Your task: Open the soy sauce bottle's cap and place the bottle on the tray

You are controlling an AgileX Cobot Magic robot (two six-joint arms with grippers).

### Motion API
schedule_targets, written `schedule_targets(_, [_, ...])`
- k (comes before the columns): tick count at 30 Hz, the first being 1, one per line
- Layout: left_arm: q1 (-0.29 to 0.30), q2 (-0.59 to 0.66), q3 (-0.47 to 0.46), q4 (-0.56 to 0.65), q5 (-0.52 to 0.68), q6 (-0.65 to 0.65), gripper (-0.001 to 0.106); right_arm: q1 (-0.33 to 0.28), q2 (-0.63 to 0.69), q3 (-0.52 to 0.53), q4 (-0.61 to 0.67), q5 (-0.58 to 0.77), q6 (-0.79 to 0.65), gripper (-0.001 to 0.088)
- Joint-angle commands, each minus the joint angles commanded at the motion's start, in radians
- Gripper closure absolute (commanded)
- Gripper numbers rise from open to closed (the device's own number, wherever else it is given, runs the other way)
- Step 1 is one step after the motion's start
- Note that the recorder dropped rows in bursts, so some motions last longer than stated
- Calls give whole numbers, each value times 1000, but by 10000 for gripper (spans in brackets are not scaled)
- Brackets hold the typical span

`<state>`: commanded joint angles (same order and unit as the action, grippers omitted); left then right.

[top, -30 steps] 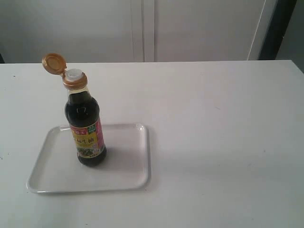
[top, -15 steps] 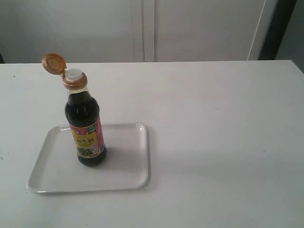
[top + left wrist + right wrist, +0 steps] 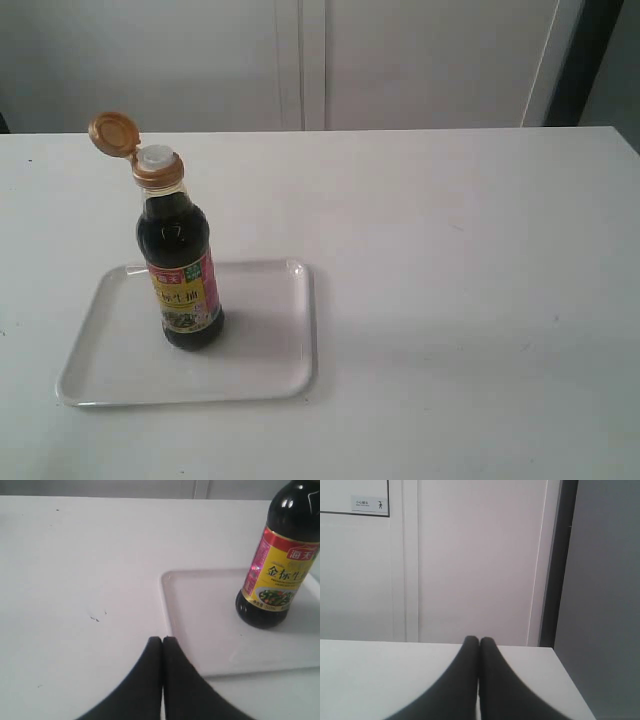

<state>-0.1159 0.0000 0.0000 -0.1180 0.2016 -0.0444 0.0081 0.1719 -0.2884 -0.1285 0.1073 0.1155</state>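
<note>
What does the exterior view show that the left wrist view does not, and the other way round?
Only the exterior view shows the round golden-orange plastic flip-top cap, swung open, and the white spout beside it. Only the left wrist view shows the left arm's black fingers, pressed together and holding nothing. Both show the small clear glass soy sauce bottle of dark liquid standing upright on the flat white glossy rectangular tray, which lies on the white table.

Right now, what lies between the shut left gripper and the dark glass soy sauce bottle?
Only the rim and bare floor of the glossy white rectangular tray, per left wrist view.
</note>
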Motion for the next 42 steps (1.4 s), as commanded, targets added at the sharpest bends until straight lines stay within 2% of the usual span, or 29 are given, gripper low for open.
schedule_targets(39, [0,0,0,18,1,0,1053,0,0,0,0,0,0,868])
schedule_targets(42, [0,0,0,18,1,0,1053,0,0,0,15,15,-52,868])
